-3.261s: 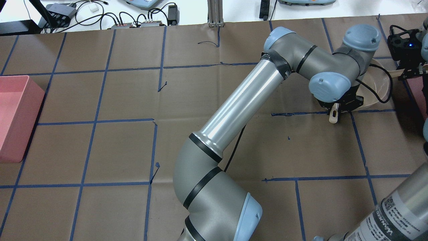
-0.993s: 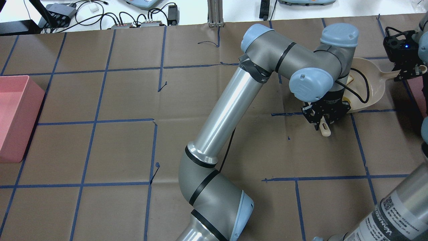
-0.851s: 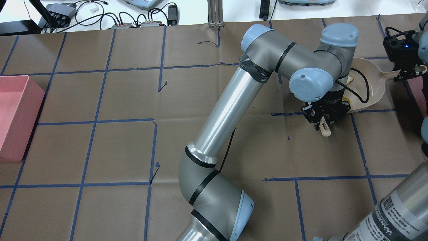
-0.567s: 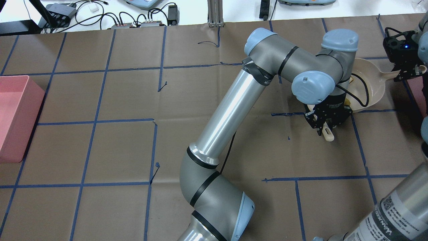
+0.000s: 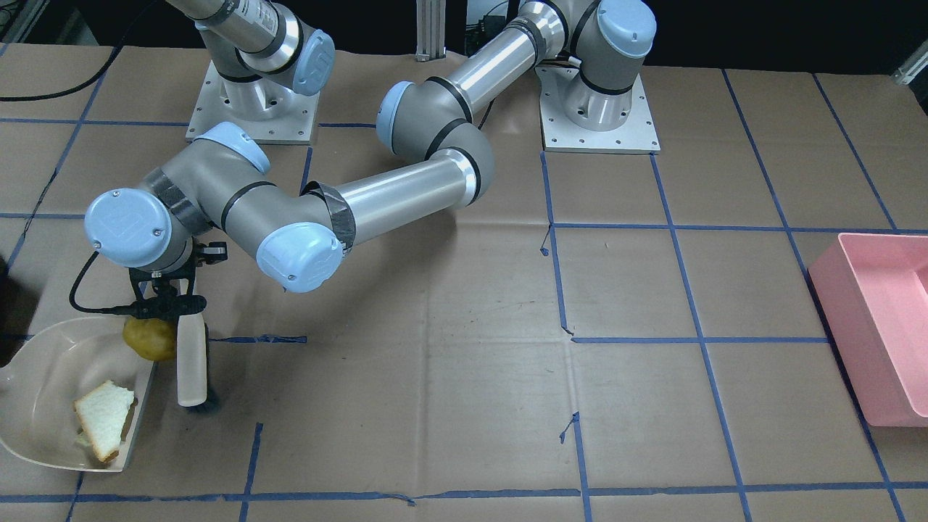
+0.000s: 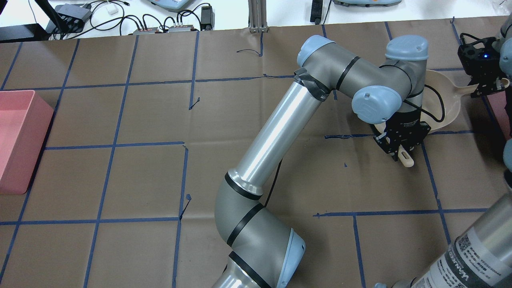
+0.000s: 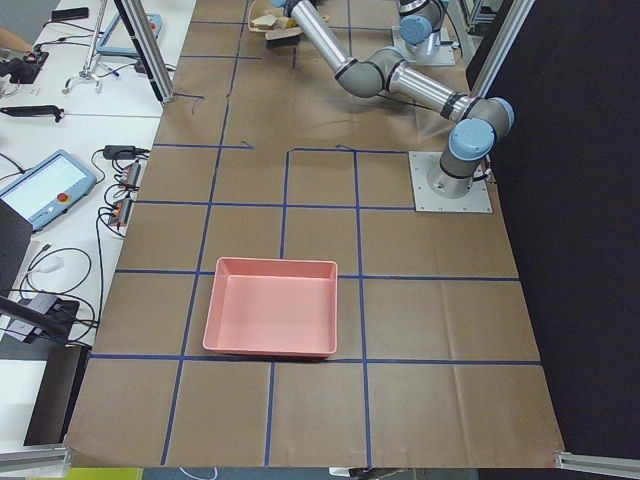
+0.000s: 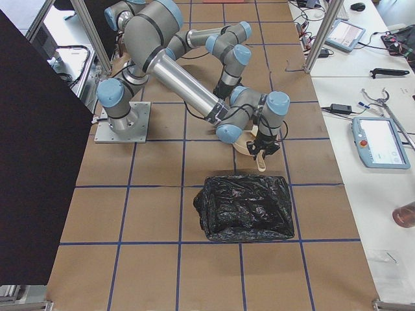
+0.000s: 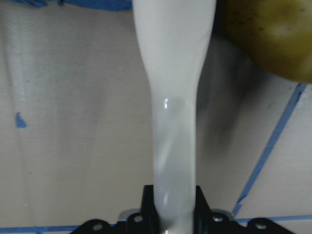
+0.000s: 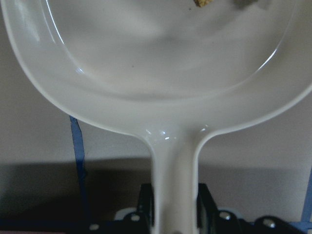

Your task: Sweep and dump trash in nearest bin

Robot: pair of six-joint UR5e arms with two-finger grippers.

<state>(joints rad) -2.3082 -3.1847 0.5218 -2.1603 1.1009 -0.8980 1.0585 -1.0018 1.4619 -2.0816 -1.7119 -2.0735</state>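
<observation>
only writing: qr sticker (image 6: 466,243) on right arm (image 6: 494,226), print too small to read. left hand (image 9: 174,209) pinching brush (image 5: 192,362) handle, bristles down on bench (image 5: 435,377). potato (image 5: 148,338) at dustpan (image 5: 43,362) mouth, right beside brush. white slice (image 5: 105,420) lies inside the pan. right hand (image 10: 174,204) clamped on pan handle. black bagged bin (image 8: 245,207) just beside pan, pink bin (image 5: 841,326) well apart.
</observation>
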